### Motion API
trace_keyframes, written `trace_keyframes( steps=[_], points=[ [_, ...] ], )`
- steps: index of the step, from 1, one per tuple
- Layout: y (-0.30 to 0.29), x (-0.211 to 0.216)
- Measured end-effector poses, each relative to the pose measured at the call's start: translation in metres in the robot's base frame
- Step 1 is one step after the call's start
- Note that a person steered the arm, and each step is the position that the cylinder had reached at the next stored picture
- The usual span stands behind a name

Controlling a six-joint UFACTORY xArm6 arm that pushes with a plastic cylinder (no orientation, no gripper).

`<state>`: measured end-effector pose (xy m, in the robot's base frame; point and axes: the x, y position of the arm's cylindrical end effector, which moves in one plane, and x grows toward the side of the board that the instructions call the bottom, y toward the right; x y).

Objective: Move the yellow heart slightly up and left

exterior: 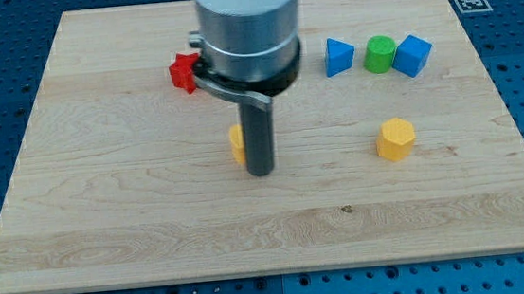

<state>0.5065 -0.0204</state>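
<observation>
The yellow heart [236,142] lies near the board's middle, mostly hidden behind my rod; only its left edge shows. My tip [260,172] rests on the board at the heart's lower right, touching or nearly touching it. The arm's grey body covers the board above the rod.
A red star block [181,73] sits at upper left, partly hidden by the arm. A blue triangular block [338,56], a green cylinder [379,54] and a blue cube [413,55] line up at upper right. A yellow hexagon block [396,140] lies at right. The wooden board [107,227] ends in blue table.
</observation>
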Motion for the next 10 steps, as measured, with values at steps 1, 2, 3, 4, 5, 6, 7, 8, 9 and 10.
trace_keyframes(
  steps=[1,2,3,4,5,6,7,8,9,10],
  points=[
    [-0.023,-0.014],
    [-0.025,-0.017],
    [0.015,-0.005],
    [0.02,-0.016],
    [0.0,-0.031],
    [-0.024,-0.04],
    [-0.054,-0.055],
    [-0.067,-0.069],
    [-0.087,-0.072],
    [-0.11,-0.072]
  ],
)
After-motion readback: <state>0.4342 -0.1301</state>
